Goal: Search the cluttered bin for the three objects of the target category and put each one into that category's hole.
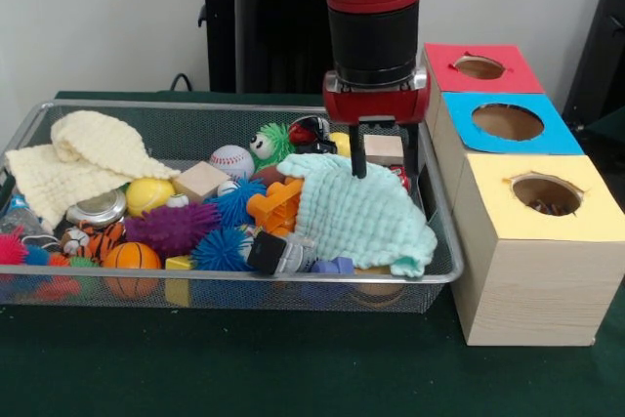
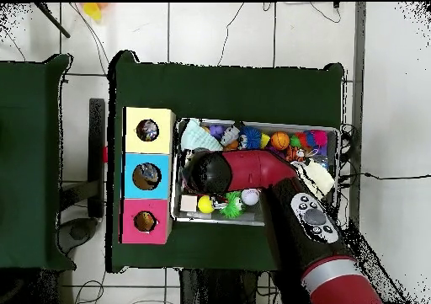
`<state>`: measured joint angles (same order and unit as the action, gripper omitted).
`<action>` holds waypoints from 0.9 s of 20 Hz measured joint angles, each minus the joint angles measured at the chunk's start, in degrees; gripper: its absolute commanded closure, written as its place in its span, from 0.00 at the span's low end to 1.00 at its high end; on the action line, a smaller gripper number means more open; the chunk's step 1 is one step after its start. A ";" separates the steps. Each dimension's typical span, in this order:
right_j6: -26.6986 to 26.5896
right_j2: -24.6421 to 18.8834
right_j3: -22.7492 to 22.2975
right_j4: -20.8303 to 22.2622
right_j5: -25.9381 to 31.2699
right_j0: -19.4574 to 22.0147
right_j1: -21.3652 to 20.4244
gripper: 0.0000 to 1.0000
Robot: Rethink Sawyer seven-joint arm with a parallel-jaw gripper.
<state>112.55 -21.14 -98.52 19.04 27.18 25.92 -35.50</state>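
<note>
**Arm low over the right end of the cluttered bin**

Front view: the wire mesh bin (image 1: 59, 114) fills the left and middle of the frame. The gripper (image 1: 383, 158) hangs from the red and black arm just right of centre, its dark fingers (image 1: 359, 151) reaching down to the top edge of a mint green cloth (image 1: 361, 217) that is heaped at the bin's right end. The fingers stand apart with nothing seen between them. A wooden block (image 1: 384, 148) sits just behind the gripper. To the left of the mint cloth lie an orange plastic piece (image 1: 275, 206), a blue spiky ball (image 1: 223, 249), a purple spiky ball (image 1: 172, 227), a baseball (image 1: 231, 160), a green googly-eyed ball (image 1: 271, 142), a yellow ball (image 1: 148, 194), a small basketball (image 1: 131, 257) and a cream cloth (image 1: 83, 158) at the far left. At the right of the frame stands a row of three boxes with holes: red box (image 1: 483, 68) at the top, blue box (image 1: 508, 122) in the middle, yellow box (image 1: 542, 197) lowest.

Overhead view: the arm (image 2: 303, 216) rises from the lower right and covers the middle of the bin (image 2: 338, 132); the gripper itself is hidden beneath it. The mint cloth (image 2: 199, 137) shows at the bin's upper left, beside the yellow box (image 2: 148, 130). The blue box (image 2: 146, 176) and red box (image 2: 145, 221) follow below it.
</note>
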 measured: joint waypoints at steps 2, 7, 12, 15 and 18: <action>0.00 -0.01 0.00 0.01 -0.89 -0.02 0.24 0.00; 0.00 0.07 0.02 0.41 -2.90 -0.64 0.88 0.00; 0.00 0.60 0.13 1.83 -4.38 -2.33 2.44 0.00; 0.00 0.59 0.12 2.09 -4.79 -2.71 3.14 0.00; 0.00 0.59 0.12 2.08 -4.80 -2.51 3.31 0.00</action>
<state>112.55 -20.55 -98.39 21.12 22.38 23.41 -32.19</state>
